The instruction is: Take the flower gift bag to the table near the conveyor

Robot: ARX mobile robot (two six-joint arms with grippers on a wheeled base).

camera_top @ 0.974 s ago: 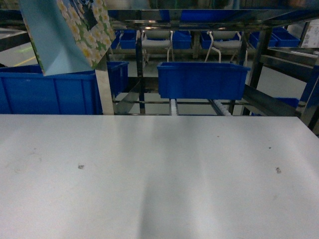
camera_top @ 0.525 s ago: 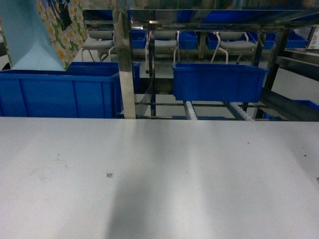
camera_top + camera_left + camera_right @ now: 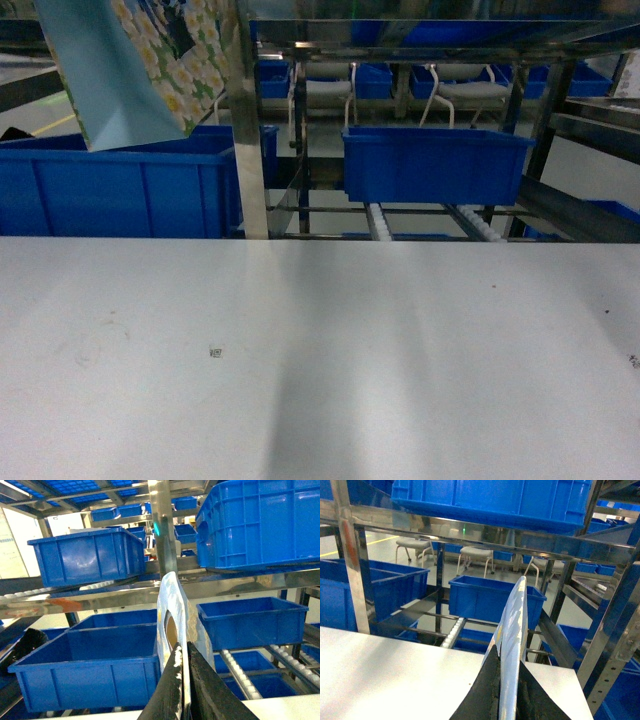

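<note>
The flower gift bag, pale blue on one side with white daisies on the front, hangs tilted at the top left of the head view, above the far left edge of the white table. Neither gripper shows there. In the left wrist view my left gripper is shut on the bag's thin top edge, which has a handle hole. My right gripper is shut on another gift bag seen edge-on, above the table's right end. The conveyor stands right behind the table.
A large blue bin and a smaller one sit on the conveyor tiers behind the table's far edge. A steel post rises beside the bag. More blue bins fill the upper tiers. Chairs stand beyond.
The head view has hardly shifted, so the rack and bins sit about where they did one second ago. The bag swung left, then back right. The table top shows about as much.
</note>
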